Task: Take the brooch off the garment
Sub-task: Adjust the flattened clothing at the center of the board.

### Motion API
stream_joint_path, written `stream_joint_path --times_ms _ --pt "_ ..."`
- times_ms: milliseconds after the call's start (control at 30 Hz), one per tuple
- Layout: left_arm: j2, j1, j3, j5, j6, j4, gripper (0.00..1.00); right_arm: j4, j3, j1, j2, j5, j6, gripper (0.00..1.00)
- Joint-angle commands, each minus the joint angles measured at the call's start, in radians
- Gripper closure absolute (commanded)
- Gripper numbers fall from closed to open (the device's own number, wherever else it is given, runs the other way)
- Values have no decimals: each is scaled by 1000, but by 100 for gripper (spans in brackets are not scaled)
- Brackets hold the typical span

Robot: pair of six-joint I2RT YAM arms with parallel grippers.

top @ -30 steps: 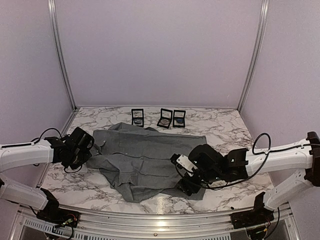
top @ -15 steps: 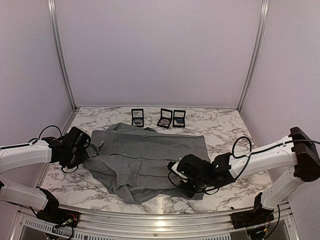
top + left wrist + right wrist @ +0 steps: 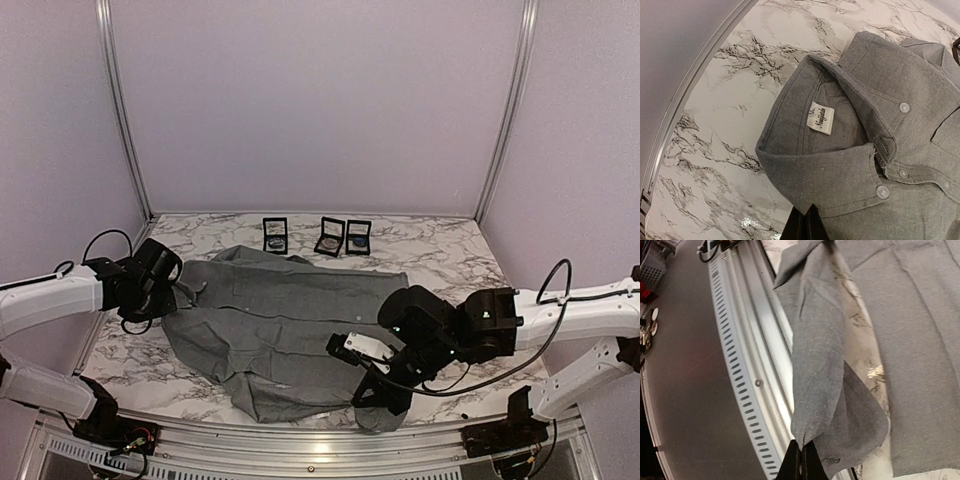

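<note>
One garment (image 3: 285, 320) (grey shirt) lies spread on the marble table (image 3: 450, 255), mid-frame in the top view, collar toward the left. My left claw (image 3: 802, 226) is pinched tight on the collar edge, bottom centre of its wrist view, fingers pressed together with cloth between. One white neck label (image 3: 820, 118) sits centre frame; three buttons (image 3: 882, 192) read clearly toward the right. My right claw (image 3: 800, 460) is clamped on the end of the shirt's sleeve, bottom centre of its view, with the cloth raised above the slotted metal rail (image 3: 740, 365). Three small open boxes (image 3: 330, 237) stand in a row at the table's back edge, upper centre of the top view.
</note>
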State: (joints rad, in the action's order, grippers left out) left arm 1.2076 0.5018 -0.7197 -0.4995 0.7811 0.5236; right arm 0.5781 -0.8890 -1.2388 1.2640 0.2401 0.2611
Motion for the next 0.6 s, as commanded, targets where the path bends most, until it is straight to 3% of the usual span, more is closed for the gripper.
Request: stream_joint_path --times_ms 0,233,400,567 --pt "22 -8 -38 -31 -100 89 100 31 -78 -85 0 284 5 100" --pt "67 -23 -48 -15 -145 105 100 19 -248 -151 23 419 33 100" --pt "84 -22 -64 41 -160 107 87 44 -269 -140 98 373 41 100" --pt "45 -19 -68 119 -150 105 71 -130 -149 -80 187 340 117 100"
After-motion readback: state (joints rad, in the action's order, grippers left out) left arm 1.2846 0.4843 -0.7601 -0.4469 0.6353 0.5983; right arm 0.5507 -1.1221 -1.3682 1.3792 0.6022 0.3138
